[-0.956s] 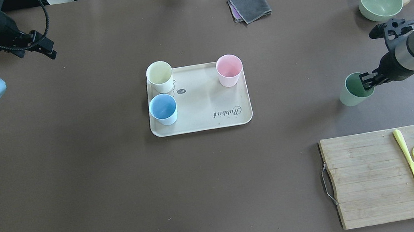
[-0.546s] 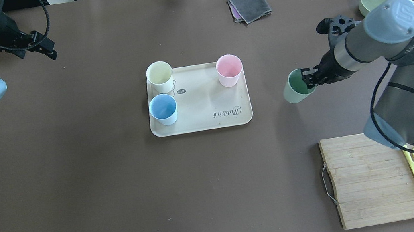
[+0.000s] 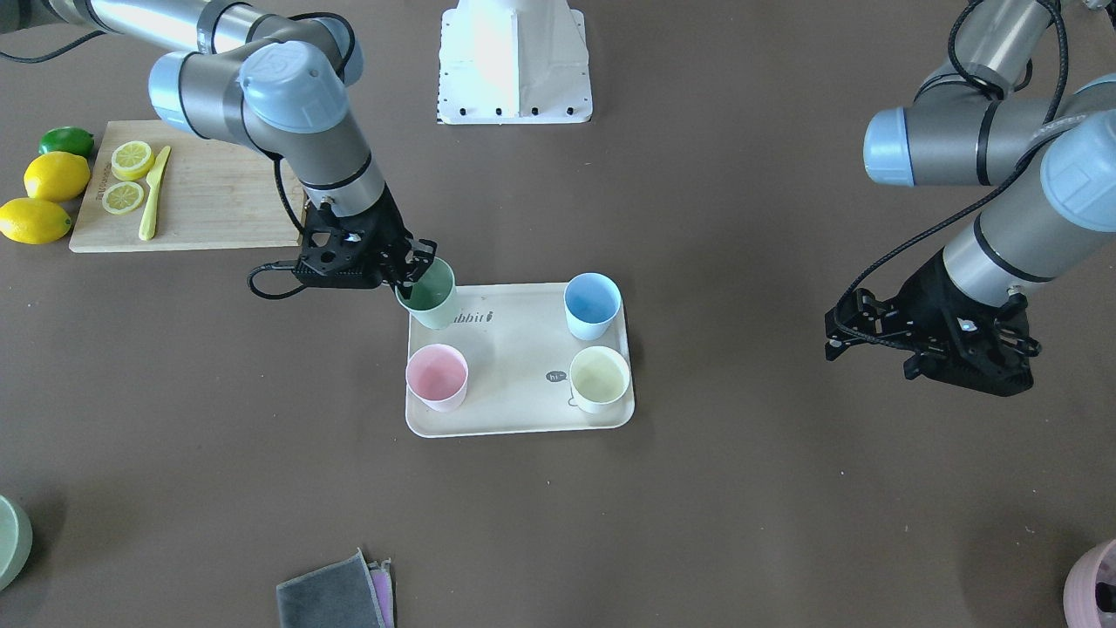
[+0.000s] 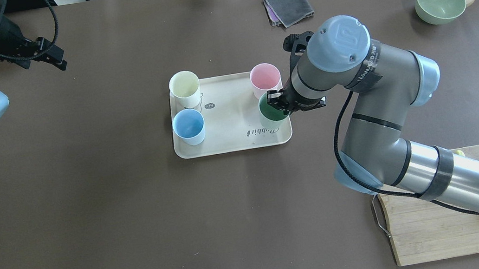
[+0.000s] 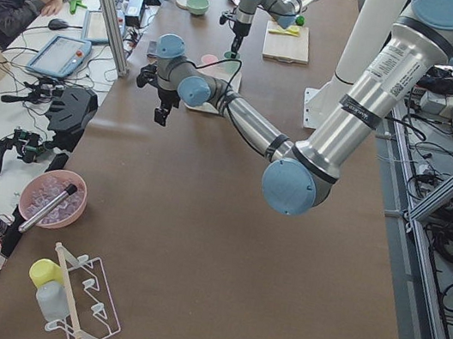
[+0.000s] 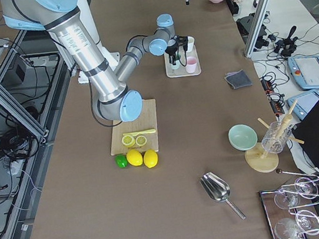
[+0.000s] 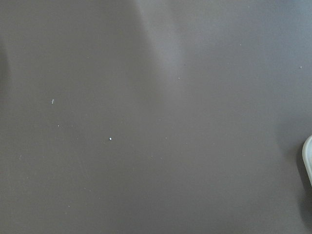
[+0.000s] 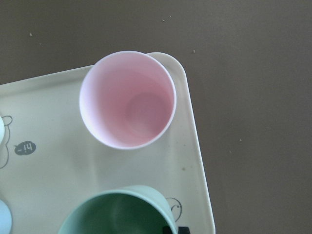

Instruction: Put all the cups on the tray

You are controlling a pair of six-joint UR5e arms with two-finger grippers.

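From across the table, the front-facing view is showing the right gripper (image 3: pixel 410 267) whole, which the overhead view is mostly hiding under the arm's big grey joint. It is pinching the rim of the pale green cup (image 3: pixel 429 296), one finger (image 4: pixel 274 98) dipping inside and the other outside. The cup is hanging over the tray (image 4: pixel 231 141) at its lower right corner in the overhead view, above the "Rabbit" lettering; I cannot tell whether its base is touching. The right wrist camera is adding a narrow gap between it and the pink cup (image 8: pixel 127 107). The light blue cup (image 4: pixel 188 126) and cream-yellow cup (image 4: pixel 185 89) are standing on the tray's left side. The left gripper (image 3: pixel 959 347) is hovering at the front view's far right, its fingers unclear.
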